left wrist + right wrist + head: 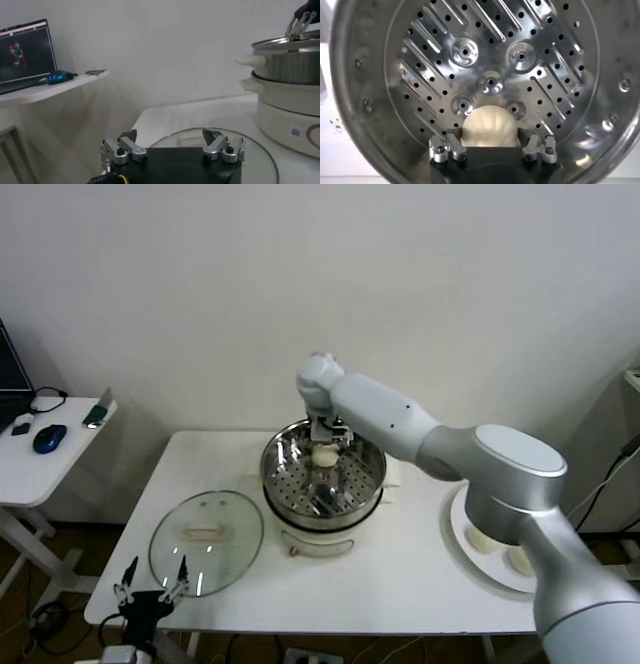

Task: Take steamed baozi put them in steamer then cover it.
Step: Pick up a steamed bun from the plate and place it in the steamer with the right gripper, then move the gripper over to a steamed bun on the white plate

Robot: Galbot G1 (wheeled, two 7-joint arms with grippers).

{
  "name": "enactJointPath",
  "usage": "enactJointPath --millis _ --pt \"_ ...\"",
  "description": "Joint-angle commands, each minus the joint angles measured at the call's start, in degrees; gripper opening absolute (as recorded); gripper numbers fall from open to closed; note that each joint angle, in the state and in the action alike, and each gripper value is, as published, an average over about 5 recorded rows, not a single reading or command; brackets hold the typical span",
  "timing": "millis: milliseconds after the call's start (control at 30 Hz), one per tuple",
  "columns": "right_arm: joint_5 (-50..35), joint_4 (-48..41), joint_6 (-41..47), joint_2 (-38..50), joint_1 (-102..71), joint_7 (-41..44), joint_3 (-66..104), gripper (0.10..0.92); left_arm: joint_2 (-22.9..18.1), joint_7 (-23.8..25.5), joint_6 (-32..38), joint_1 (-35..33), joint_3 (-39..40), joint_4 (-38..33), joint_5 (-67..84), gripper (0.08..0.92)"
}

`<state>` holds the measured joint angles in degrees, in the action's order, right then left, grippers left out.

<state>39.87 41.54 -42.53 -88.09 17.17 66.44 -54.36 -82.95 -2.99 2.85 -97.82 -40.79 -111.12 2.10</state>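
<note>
The steamer [290,484] stands mid-table, a shiny pot on a white base, its perforated tray filling the right wrist view [435,60]. My right gripper [327,446] reaches down into the pot's far side. It is open [490,131], and one baozi [489,125] lies on the tray between its spread fingers, close to both pads. That bun also shows in the head view [325,455]. More baozi [483,541] lie on a white plate [455,534], half hidden by my right arm. The glass cover [206,542] lies flat, left of the pot. My left gripper [150,589] waits open [169,134] at the cover's near edge.
A side table [30,469] with a blue mouse [49,438] stands to the left, and a laptop [25,50] shows in the left wrist view. The table's front edge runs just in front of the cover and the plate.
</note>
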Motion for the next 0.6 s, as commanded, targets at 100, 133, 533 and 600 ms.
enactJointPath --millis 100,133,533,600 --pt "2.4 0.4 -0.4 -0.2 -0.8 -1.2 1.1 0.822 -0.3 -0.3 0.1 -0.3 0.0 0.1 -0.2 0.823" --pt "1.6 0.7 -0.6 0.0 -0.3 -0.8 1.3 0.822 -0.3 -0.3 0.1 -0.3 0.0 0.1 -0.2 0.823" --pt "-27.6 6.1 6.5 9.2 13.7 9.1 -4.3 0.823 -0.3 0.1 0.1 -1.5 -0.3 -2.1 -1.5 0.823" --pt "-34.6 7.5 9.5 12.6 16.7 7.7 -7.7 0.823 -0.4 0.2 0.1 -1.7 -0.1 -2.6 -2.0 0.823"
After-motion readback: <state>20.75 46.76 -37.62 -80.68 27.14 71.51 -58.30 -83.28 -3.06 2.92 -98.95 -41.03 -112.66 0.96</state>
